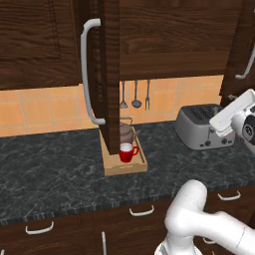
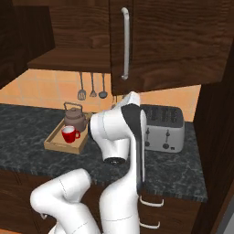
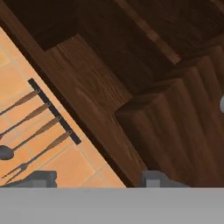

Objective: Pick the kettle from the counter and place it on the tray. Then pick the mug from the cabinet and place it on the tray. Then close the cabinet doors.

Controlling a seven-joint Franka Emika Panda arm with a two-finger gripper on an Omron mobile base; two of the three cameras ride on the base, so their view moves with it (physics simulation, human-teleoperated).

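The kettle [image 2: 74,117] and red mug [image 2: 69,134] both sit on the tray [image 2: 58,145] at left centre of the right base view, on the counter [image 2: 27,137]. In the hand view, the gripper [image 3: 98,179] has its 2 fingertips [image 3: 153,178] spread, facing the cabinet [image 3: 105,87] underside. One cabinet door [image 1: 107,74] stands open, upper centre of the left base view.

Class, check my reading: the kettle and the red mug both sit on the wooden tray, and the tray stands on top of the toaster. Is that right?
Not quite. The kettle and the red mug do sit on the tray, but the tray stands on the counter, left of the toaster. The right base view shows it.
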